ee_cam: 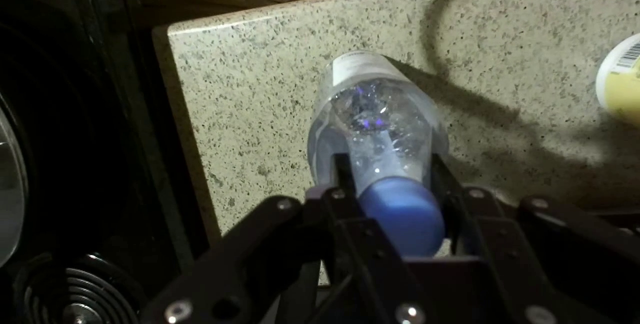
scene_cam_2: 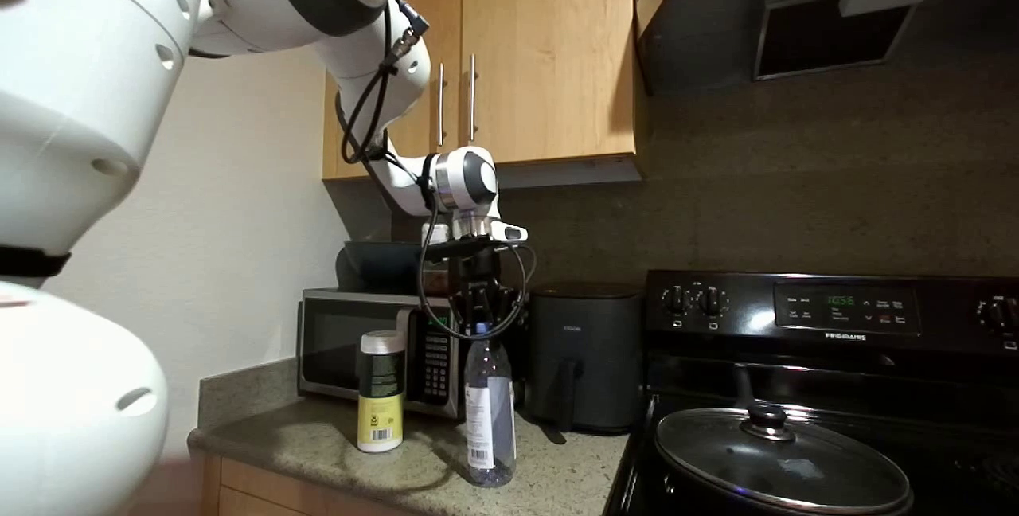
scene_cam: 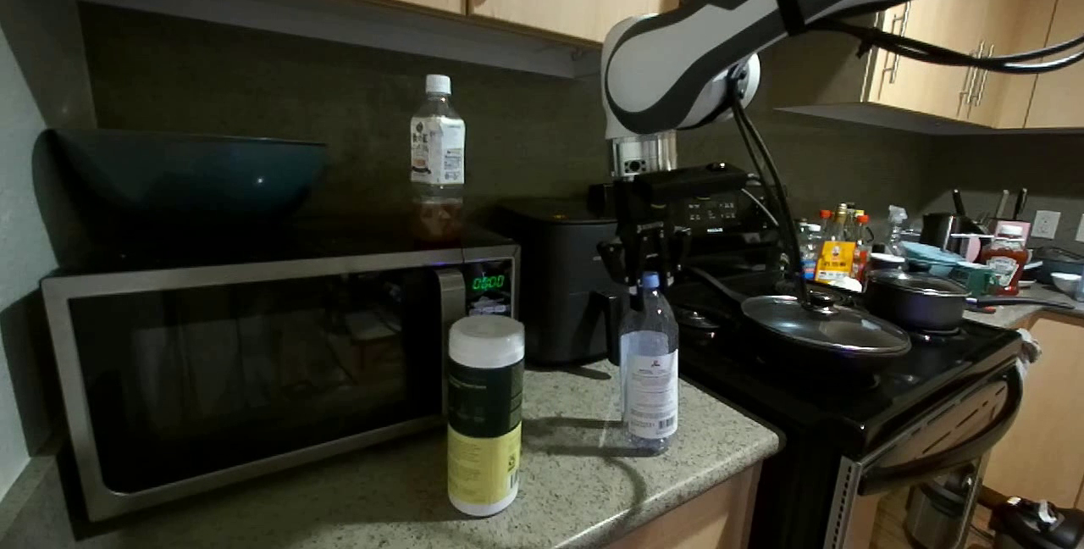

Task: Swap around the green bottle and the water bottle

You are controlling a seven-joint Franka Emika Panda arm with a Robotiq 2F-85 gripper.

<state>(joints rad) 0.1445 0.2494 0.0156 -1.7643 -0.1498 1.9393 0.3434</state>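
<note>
cabinets: pale wood, metal handles, hung above the microwave.
arm: white with dark bands, its wrist over the table, past the microwave's control-panel end.
stove: black, lying beyond the microwave's control-panel end.
table: speckled, under the microwave and out in front of it.
microwave: steel-framed, dark door, upright handle, green digits lit on the panel.
air fryer: dark, standing beside the microwave at the control-panel end.
bowl: dark teal, on top of the microwave, toward the end away from the panel.
lidded pan: glass cover with black knob, on the stove, well apart from the microwave.
claw: black, pointing down, out in front of the microwave and past the control-panel end; its fingers are clenched on the neck of the water bottle, one each side, just under the cap.
white-capped bottle: upright on the microwave, near the control-panel end, white label, reddish-brown matter low inside.
green bottle: upright on the table, in front of the microwave by its handle; broad white cap, dark band, yellow-green lower part.
water bottle: slim, clear, pale label, blue cap; near upright, in front of the microwave, just past the control-panel end, apart from the green bottle; base at the table, whether bearing weight cannot be told.
</note>
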